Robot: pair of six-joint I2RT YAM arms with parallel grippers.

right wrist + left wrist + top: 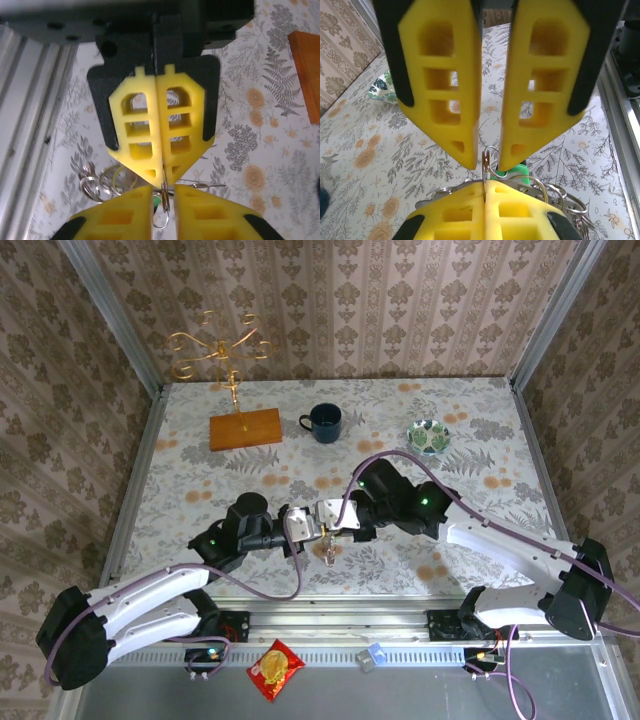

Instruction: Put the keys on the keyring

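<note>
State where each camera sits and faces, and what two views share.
Top external: high behind, facing down at the table; left arm and right arm show.
Left wrist: past its left gripper, shut on a metal ring, toward the right gripper.
Right wrist: past its open fingers, toward the left gripper.
Shared: both wrist views show the ring.

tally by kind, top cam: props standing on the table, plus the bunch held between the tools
mug: 1
bowl: 1
wire stand: 1
key bunch: 1
total: 4
</note>
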